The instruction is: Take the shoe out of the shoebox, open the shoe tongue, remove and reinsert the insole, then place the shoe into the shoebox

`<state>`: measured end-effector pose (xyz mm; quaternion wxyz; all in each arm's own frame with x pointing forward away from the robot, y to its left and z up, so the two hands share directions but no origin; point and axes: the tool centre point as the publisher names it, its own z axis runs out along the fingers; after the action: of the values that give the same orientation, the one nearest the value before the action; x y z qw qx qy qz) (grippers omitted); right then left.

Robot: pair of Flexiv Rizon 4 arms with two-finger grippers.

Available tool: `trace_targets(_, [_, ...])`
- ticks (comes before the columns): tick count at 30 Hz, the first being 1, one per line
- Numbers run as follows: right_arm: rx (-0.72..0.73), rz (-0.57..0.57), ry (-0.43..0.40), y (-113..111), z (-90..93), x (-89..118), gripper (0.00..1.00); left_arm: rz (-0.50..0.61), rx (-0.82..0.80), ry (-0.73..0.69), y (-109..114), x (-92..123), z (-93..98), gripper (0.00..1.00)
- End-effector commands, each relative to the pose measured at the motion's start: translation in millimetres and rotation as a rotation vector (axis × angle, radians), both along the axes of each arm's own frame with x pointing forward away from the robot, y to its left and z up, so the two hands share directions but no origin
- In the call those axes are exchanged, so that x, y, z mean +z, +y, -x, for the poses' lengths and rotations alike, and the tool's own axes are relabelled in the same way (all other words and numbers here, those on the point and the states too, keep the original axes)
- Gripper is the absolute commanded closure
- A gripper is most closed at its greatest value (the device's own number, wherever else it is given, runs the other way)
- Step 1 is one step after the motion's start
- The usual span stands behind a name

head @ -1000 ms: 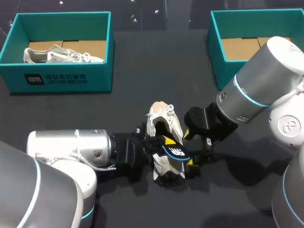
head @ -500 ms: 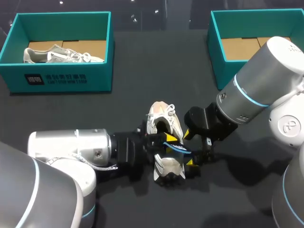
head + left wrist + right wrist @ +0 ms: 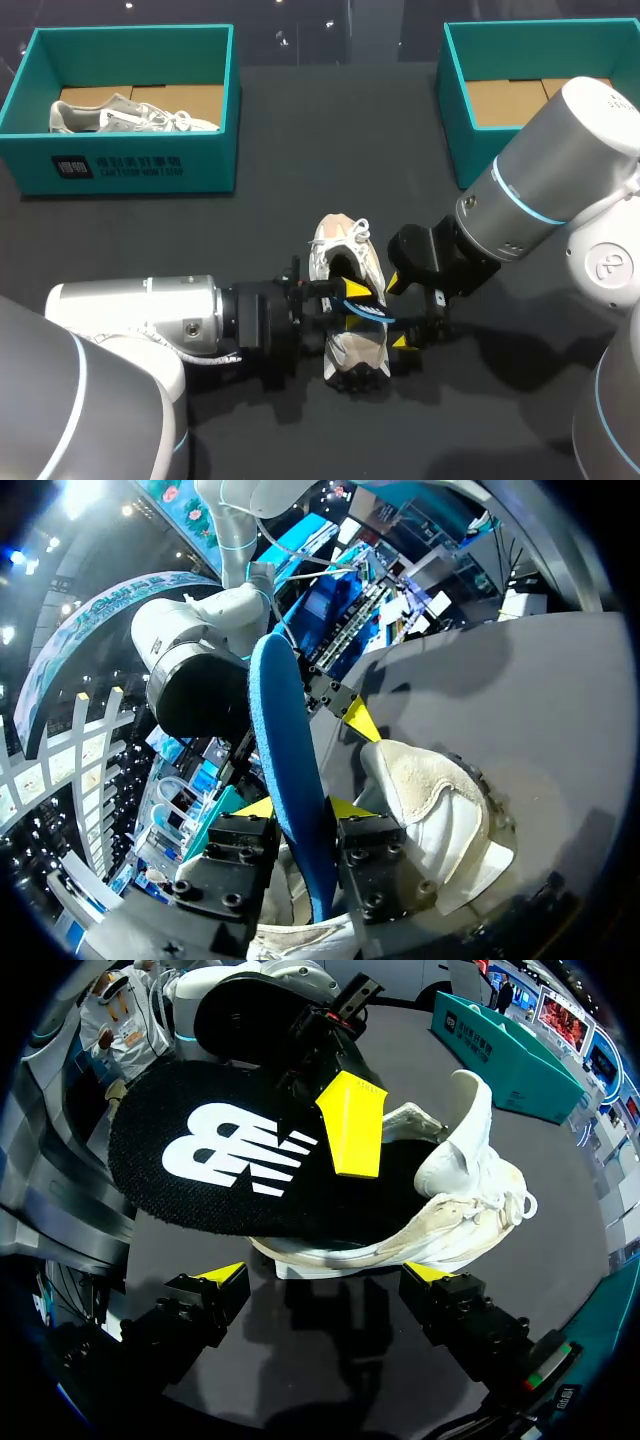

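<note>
Dark table (image 3: 300, 180), left hand (image 3: 305, 815) pinching logo-printed insole (image 3: 285, 720)

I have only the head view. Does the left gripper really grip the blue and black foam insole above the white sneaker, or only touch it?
Observer: It grips. In the left wrist view, both fingers of the left gripper press the blue-backed insole, which stands on edge, from two sides.
Operator: Is the right gripper holding the sneaker?
Observer: No. The right wrist view shows the right gripper open, with the white sneaker ahead of it.
</note>
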<state>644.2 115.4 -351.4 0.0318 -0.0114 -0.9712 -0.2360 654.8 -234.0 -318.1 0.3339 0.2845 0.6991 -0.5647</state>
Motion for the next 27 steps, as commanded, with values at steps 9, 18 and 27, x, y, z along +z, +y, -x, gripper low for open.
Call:
trace_targets(9, [-0.001, 0.000, -0.003, 0.7, 1.0, -1.4, 0.00, -0.025, -0.011, -0.065, -0.1, 0.5, 12.0, 1.00])
trace_targets(18, [-0.001, 0.000, -0.003, 0.7, 1.0, -1.4, 0.00, -0.042, 0.023, -0.162, -5.0, -15.9, 1.0, 1.00])
trace_targets(27, [-0.001, 0.000, -0.003, 0.7, 1.0, -1.4, 0.00, -0.073, 0.062, -0.177, -6.5, -26.8, -13.5, 1.00])
